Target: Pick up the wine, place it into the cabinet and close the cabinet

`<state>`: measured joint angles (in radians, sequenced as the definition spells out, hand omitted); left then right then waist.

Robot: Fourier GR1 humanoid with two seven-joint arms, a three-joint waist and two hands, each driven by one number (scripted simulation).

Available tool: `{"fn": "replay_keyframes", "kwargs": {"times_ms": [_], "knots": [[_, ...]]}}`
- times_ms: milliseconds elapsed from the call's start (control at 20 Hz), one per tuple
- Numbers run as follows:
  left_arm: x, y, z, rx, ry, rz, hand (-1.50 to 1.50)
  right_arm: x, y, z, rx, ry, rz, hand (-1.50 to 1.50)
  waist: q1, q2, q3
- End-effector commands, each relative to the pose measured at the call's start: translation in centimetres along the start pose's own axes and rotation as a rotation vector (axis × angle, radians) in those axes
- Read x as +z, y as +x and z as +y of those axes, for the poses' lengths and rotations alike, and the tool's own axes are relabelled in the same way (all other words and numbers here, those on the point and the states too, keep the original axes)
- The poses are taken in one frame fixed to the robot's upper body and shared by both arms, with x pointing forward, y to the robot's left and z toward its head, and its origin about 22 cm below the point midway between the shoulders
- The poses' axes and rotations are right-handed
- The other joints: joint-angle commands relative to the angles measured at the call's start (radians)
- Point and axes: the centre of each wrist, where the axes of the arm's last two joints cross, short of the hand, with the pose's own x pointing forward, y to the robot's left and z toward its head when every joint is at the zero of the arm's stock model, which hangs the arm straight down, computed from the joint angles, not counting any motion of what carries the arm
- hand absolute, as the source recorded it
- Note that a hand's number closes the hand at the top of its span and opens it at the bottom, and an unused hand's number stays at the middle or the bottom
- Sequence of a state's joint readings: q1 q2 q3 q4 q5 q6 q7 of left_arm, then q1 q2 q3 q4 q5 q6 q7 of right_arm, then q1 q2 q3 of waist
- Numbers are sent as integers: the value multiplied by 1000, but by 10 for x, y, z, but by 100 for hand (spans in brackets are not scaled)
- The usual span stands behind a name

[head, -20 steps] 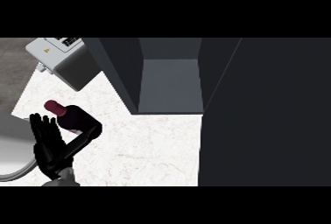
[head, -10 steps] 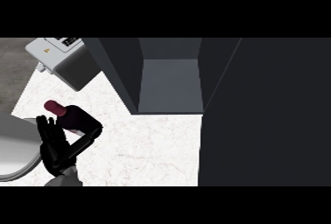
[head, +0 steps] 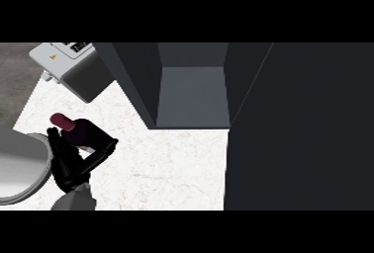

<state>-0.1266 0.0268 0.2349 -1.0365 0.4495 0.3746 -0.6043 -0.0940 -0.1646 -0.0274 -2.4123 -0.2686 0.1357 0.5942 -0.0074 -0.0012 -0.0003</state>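
Note:
The wine bottle [head: 82,132], dark with a red cap [head: 61,120], stands on the white counter [head: 168,173] at the left. My left hand [head: 70,165] comes up from the lower left just in front of it. Its fingers [head: 57,146] rise fairly straight along the bottle's left side, and the thumb [head: 107,147] reaches round the right, so the bottle's lower part is hidden. The cabinet [head: 194,99] stands open at the top centre, with a grey shelf inside. Its dark door [head: 300,128] fills the right side. My right hand shows nowhere.
A grey box-shaped appliance [head: 71,71] sits at the top left, behind the bottle. A round grey part of my left arm shows at the left edge. White counter stretches between the bottle and the cabinet door.
My left hand has crept a little up and right, closer round the bottle. The bottle and the cabinet door have not moved.

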Motion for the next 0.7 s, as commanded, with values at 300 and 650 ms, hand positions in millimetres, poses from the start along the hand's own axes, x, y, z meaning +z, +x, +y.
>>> {"fn": "replay_keyframes", "kwargs": {"times_ms": [300, 650], "knots": [[-22, -10, -1, 63, 16, -22, -150, 30, 24, 7, -29, 16, -78, -150, -7, 1, 0], [-2, -27, -1, 95, -143, -29, 150, 25, 17, 17, -40, 23, -58, -150, -1, 0, 0]]}}
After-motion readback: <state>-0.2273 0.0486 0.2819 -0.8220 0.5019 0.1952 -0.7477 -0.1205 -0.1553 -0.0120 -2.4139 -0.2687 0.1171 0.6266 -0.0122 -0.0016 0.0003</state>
